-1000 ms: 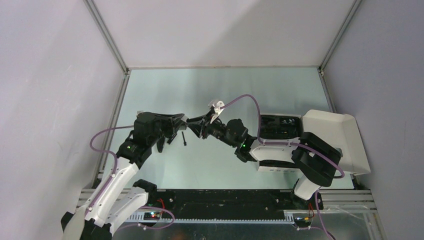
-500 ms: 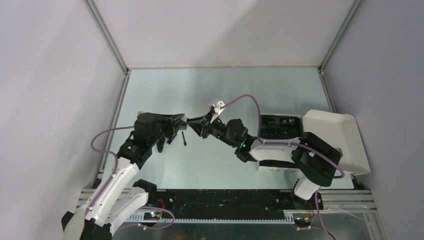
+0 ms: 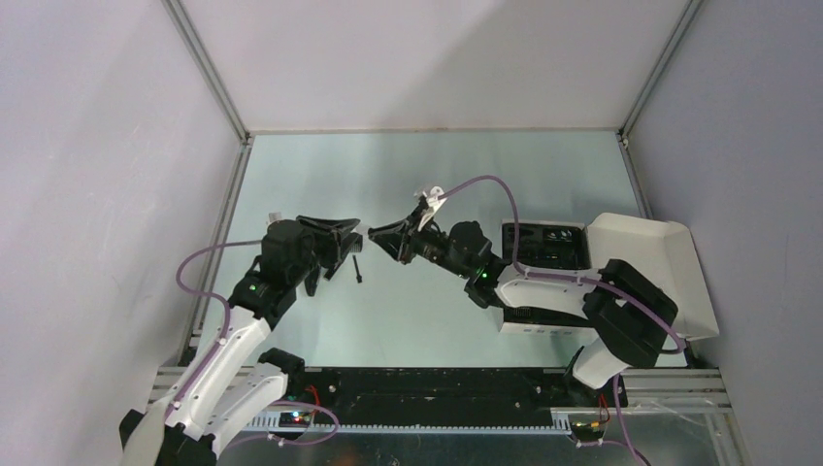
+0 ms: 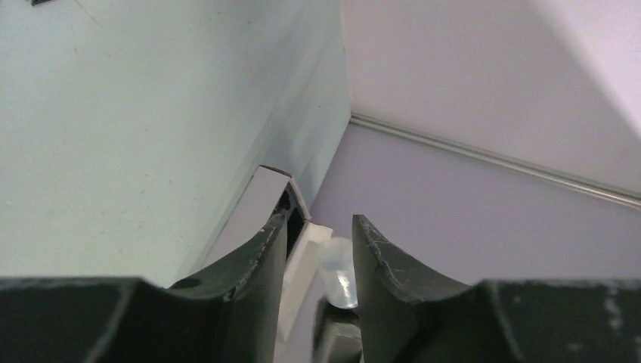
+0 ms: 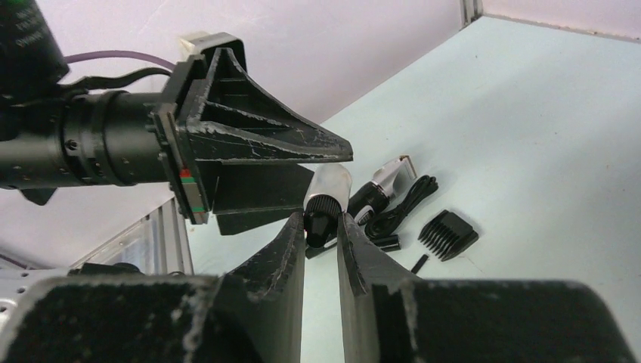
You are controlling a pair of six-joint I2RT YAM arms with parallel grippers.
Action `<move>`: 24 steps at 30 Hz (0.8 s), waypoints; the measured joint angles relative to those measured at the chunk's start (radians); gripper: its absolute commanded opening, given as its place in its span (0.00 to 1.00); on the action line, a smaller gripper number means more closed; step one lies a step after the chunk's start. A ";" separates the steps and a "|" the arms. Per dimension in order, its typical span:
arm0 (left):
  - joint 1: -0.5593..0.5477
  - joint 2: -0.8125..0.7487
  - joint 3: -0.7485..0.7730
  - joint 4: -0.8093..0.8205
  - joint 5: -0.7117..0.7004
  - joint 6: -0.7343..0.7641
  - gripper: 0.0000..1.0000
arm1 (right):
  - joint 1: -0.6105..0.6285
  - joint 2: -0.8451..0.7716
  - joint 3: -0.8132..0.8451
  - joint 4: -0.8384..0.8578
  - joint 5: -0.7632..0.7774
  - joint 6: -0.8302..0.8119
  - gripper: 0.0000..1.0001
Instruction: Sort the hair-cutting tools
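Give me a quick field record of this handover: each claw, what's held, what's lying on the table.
right claw: shut on a small black piece with silvery cap
left claw: open, fingers either side of that same piece, apparently not gripping
on table: clipper body, black cord, comb attachment, thin brush
white box: lid open, beside the right arm
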 measured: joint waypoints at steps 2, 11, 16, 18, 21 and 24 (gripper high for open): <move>0.000 -0.001 0.000 0.000 -0.007 0.024 0.52 | -0.012 -0.026 -0.002 -0.021 -0.019 0.013 0.00; 0.001 -0.017 0.027 -0.051 -0.076 0.262 0.88 | -0.128 -0.157 -0.011 -0.199 -0.110 0.088 0.00; 0.003 -0.047 0.088 -0.098 -0.127 0.512 0.99 | -0.226 -0.263 -0.016 -0.417 -0.138 0.115 0.00; 0.003 -0.060 0.108 -0.115 -0.152 0.616 1.00 | -0.269 -0.315 -0.016 -0.522 -0.149 0.121 0.00; 0.003 -0.081 0.127 -0.142 -0.194 0.787 1.00 | -0.342 -0.394 -0.017 -0.668 -0.171 0.127 0.00; 0.003 -0.098 0.128 -0.161 -0.238 0.937 1.00 | -0.438 -0.477 -0.017 -0.824 -0.187 0.130 0.00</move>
